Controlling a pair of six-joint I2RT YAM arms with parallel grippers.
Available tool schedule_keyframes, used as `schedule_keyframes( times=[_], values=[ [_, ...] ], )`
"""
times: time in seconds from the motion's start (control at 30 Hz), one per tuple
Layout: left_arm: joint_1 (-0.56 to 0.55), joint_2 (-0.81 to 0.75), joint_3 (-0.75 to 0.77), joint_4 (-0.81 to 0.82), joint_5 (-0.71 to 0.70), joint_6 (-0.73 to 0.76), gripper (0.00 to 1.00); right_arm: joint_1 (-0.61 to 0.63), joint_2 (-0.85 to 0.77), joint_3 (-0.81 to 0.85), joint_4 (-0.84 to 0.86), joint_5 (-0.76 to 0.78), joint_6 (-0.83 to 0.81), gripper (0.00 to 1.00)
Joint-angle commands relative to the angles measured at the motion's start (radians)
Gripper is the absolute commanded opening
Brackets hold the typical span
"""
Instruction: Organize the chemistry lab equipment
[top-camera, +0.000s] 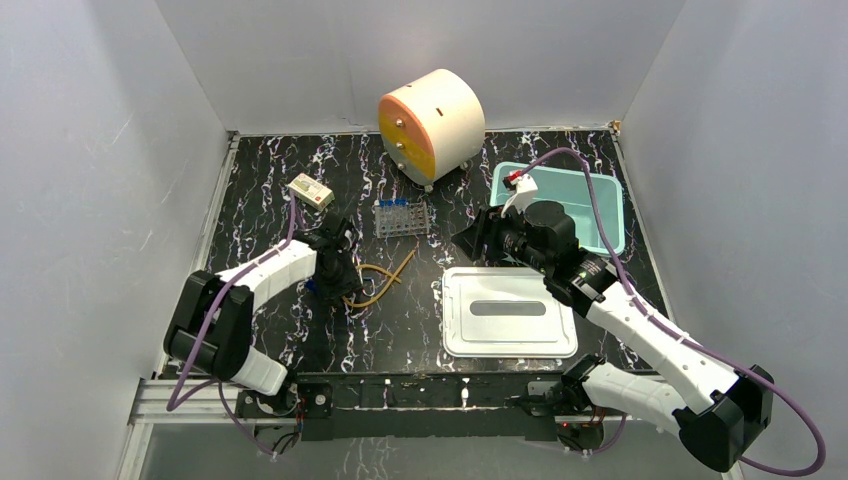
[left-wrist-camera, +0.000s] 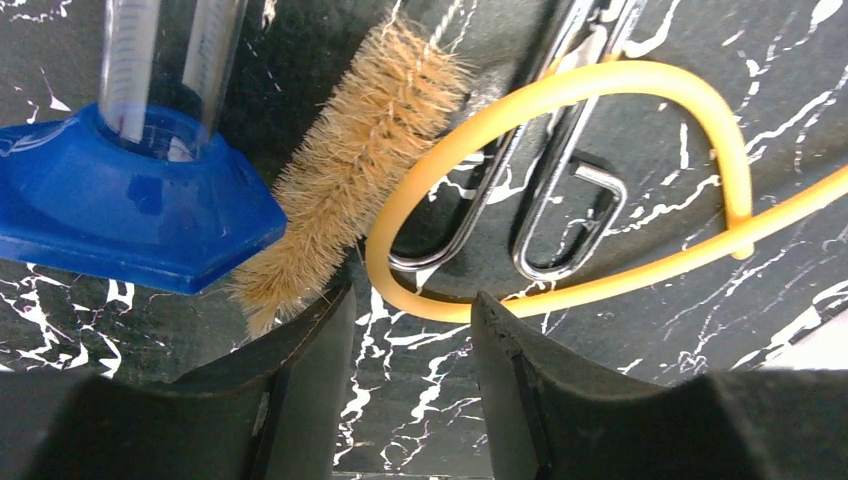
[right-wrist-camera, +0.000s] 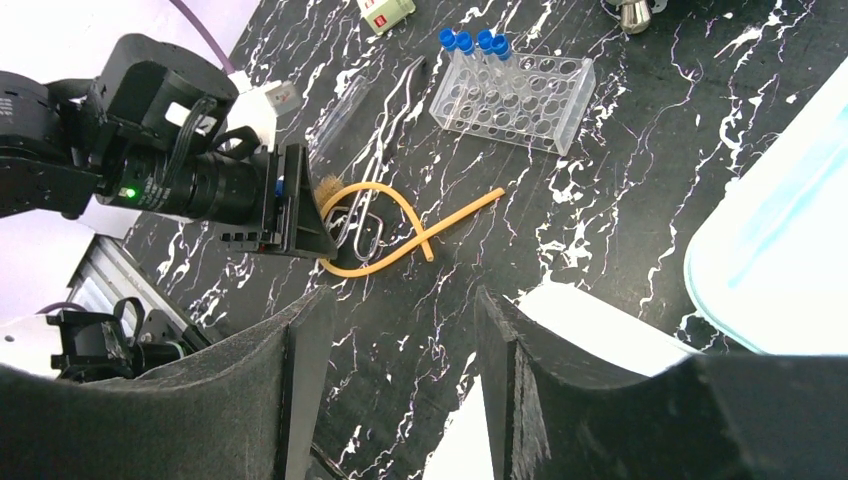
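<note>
The left gripper (left-wrist-camera: 412, 330) is held low over the black marbled table (top-camera: 258, 190) with its jaws parted and nothing gripped between them. Just ahead of its fingertips a loop of yellow rubber tubing (left-wrist-camera: 560, 95) is laid flat, crossing over itself, and it cannot be told whether the fingers touch it. Metal tongs (left-wrist-camera: 560, 190) are seen lying within and under the loop. A tan bristle brush (left-wrist-camera: 360, 170) is found just beside the loop, and against the brush lies the blue base of a clear measuring cylinder (left-wrist-camera: 130, 205), tipped on its side. Behind this cluster a clear tube rack (right-wrist-camera: 520, 92) is stood upright, with blue-capped tubes (right-wrist-camera: 470, 42) set in its corner. The right gripper (right-wrist-camera: 402, 300) is raised above the table between the rack and a white lid (top-camera: 508, 312), its jaws also spread and empty. A teal tub (top-camera: 600, 190) is placed at the far right, a round cabinet (top-camera: 432, 122) at the back, and a small box (top-camera: 310, 191) at the back left.
</note>
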Motion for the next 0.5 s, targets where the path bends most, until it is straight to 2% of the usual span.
schedule_keyframes(
  times=[0.0, 0.13, 0.27, 0.47],
  values=[
    [-0.002, -0.006, -0.043, 0.029, -0.030, -0.044, 0.43, 0.002, -0.014, -0.011, 0.063, -0.002, 0.008, 0.62],
    [-0.002, -0.018, -0.056, 0.054, -0.034, -0.053, 0.37, 0.002, -0.005, -0.002, 0.064, -0.005, 0.002, 0.62],
    [-0.003, -0.036, -0.059, 0.053, -0.037, -0.042, 0.24, 0.001, -0.003, 0.001, 0.062, -0.003, 0.001, 0.62],
    [-0.002, -0.104, -0.028, 0.054, -0.073, 0.022, 0.10, 0.001, -0.003, 0.010, 0.063, 0.005, 0.002, 0.62]
  ],
)
